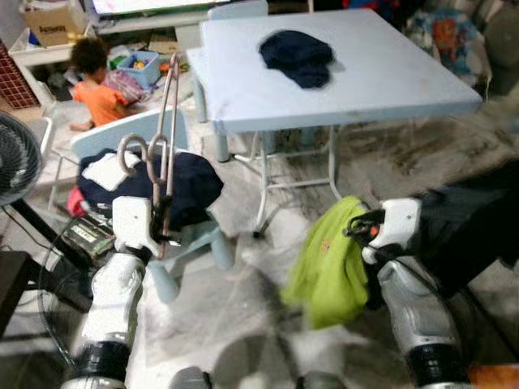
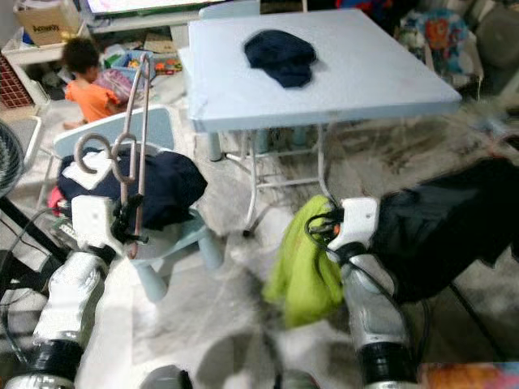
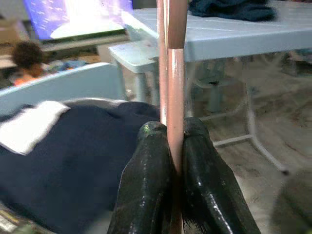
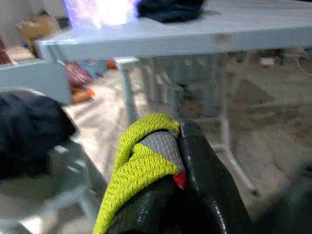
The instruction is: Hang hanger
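Note:
My left gripper [image 1: 162, 217] is shut on the lower end of pinkish metal hangers [image 1: 167, 113], which stand upright with their hooks [image 1: 134, 154] curling to the left. In the left wrist view the two black fingers [image 3: 146, 175] pinch the pink rod [image 3: 174, 48] between them. A lime-green knitted garment [image 1: 328, 263] hangs down toward the floor from my right gripper [image 1: 358, 231], which is shut on it. The green cloth [image 4: 141, 161] is bunched against the black fingers [image 4: 204, 170] in the right wrist view.
A light-blue folding table [image 1: 389, 81] stands ahead with a dark cloth [image 1: 298, 57] on it. A small blue chair [image 1: 122, 134] at the left holds a navy garment [image 1: 190, 186]. A person [image 1: 97, 85] sits on the floor behind it. A fan [image 1: 16, 158] stands at far left. Something black [image 1: 470, 227] lies beside my right arm.

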Available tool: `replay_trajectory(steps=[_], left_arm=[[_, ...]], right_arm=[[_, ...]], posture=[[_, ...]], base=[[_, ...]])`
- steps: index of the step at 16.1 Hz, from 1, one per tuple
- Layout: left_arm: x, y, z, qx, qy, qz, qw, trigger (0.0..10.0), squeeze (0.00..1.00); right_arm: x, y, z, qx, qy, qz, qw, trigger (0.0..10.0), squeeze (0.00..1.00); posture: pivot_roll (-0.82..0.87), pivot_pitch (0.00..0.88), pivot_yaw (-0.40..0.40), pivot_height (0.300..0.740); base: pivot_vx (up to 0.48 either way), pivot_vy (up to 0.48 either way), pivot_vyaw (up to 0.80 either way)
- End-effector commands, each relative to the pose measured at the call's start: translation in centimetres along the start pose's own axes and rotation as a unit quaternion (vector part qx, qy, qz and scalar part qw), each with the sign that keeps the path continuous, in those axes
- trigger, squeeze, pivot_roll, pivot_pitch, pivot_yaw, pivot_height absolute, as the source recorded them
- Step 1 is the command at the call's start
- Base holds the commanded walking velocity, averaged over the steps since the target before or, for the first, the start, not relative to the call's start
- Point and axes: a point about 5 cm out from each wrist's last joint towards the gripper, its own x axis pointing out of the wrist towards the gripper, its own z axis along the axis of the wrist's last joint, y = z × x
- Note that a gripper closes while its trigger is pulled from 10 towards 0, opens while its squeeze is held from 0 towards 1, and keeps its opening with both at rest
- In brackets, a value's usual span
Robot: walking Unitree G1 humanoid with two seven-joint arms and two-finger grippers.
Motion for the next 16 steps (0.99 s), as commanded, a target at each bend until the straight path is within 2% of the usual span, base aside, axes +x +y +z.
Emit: replay_trajectory(steps=[1,2,3,5,6,9,12,16], left_arm=[[-0.1,0.3,0.1,0.005,-0.001,0.003,1.000,10.0,0.00],[0.0,0.3,0.1,0.013,-0.001,0.008,1.000,10.0,0.00],[0.1,0.5,0.1,0.017,-0.003,0.024,1.000,10.0,0.00],[0.1,0.7,0.1,0.015,-0.005,0.035,0.999,10.0,0.00],[0.0,0.6,0.1,0.011,-0.006,0.031,0.999,10.0,0.00],[-0.1,0.5,0.1,0.001,-0.008,0.022,1.000,10.0,0.00],[0.2,0.6,0.5,-0.002,-0.016,0.017,1.000,10.0,0.00],[0.2,0.8,0.7,-0.006,-0.022,0.014,1.000,10.0,0.00]], right_arm=[[0.3,0.0,0.6,0.001,-0.008,-0.005,1.000,10.0,0.00],[0.4,0.4,0.6,-0.018,-0.003,0.002,1.000,10.0,0.00],[0.4,0.8,0.7,-0.056,-0.008,0.012,0.998,10.0,0.00],[0.3,1.9,0.5,0.006,0.000,0.014,1.000,10.0,0.00],[0.3,2.1,0.6,-0.008,-0.005,0.035,0.999,10.0,0.00],[0.3,2.0,0.6,-0.028,-0.008,0.029,0.999,10.0,0.00],[0.2,2.3,0.7,-0.022,-0.005,0.044,0.999,10.0,0.00],[0.5,2.4,1.6,-0.020,-0.032,0.044,0.998,10.0,0.00]], posture=[[-0.04,0.000,0.026,0.740],[-0.04,0.000,0.027,0.740],[-0.04,0.000,0.024,0.740],[-0.04,0.000,0.025,0.740],[-0.04,0.000,0.025,0.740],[-0.04,0.000,0.026,0.740],[-0.04,0.000,0.028,0.740],[-0.04,0.000,0.025,0.740]], base=[[0.000,-0.401,0.00],[0.000,-0.307,0.00],[0.000,0.000,0.00],[0.000,0.000,0.00],[0.000,0.000,0.00],[0.000,0.000,0.00],[0.000,0.000,0.00],[0.302,0.000,0.00]])
